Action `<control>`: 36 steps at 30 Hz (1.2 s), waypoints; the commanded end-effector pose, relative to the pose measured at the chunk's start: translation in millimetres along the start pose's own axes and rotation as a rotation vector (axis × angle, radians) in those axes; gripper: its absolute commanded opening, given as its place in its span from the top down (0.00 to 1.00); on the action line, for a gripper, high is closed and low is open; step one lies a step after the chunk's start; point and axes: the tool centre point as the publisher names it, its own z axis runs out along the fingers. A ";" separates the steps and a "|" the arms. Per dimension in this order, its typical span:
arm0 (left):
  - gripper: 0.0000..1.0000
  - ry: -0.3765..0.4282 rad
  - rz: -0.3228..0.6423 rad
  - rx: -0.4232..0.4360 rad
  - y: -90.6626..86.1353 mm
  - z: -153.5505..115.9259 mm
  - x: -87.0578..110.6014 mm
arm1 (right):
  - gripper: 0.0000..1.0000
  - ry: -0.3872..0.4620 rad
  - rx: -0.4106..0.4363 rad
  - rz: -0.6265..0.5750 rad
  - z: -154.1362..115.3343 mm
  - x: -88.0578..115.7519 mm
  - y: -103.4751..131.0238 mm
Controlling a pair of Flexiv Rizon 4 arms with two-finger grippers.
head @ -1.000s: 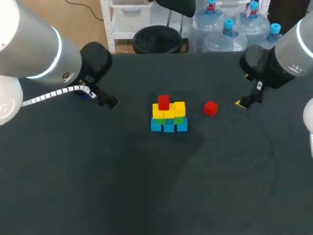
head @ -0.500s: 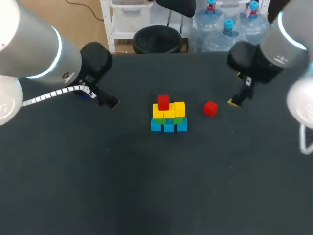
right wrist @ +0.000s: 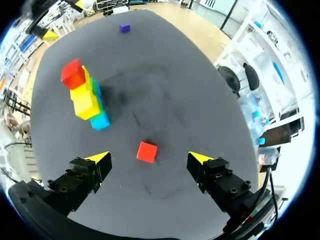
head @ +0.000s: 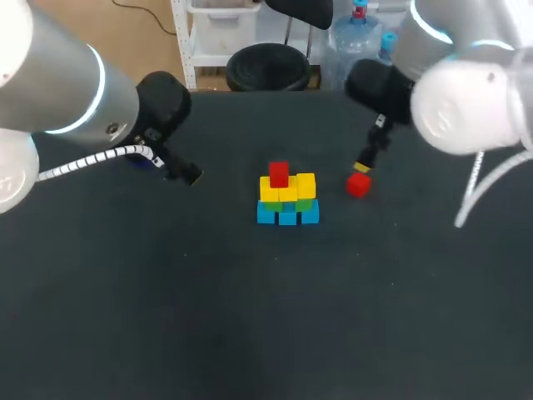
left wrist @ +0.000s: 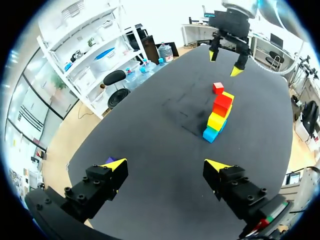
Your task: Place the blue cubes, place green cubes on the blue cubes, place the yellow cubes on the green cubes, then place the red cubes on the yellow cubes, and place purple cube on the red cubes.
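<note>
A small tower [head: 287, 198] stands mid-table: blue cubes [head: 287, 216] at the bottom, green, then yellow cubes [head: 289, 187], with one red cube [head: 279, 174] on top. A loose red cube [head: 358, 185] lies on the cloth to its right. My right gripper [head: 363, 170] hangs open just above that cube; in the right wrist view the loose red cube [right wrist: 147, 151] sits between the spread fingers of the right gripper [right wrist: 149, 158]. My left gripper [head: 185, 174] is open, left of the tower. The purple cube [left wrist: 111, 160] lies by one finger of the left gripper [left wrist: 166, 165].
The black tabletop [head: 250, 317] spreads wide in front of the tower. From the right wrist view the purple cube [right wrist: 124, 28] lies far beyond the tower [right wrist: 85, 97], near the left arm.
My right arm has swung left from the table's right side to just above the loose red cube. The left arm, the tower and the cubes have not moved.
</note>
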 end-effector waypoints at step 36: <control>0.00 -0.002 0.001 0.002 0.6 0.3 0.5 | 0.09 0.161 -0.175 0.138 69.3 8.4 5.8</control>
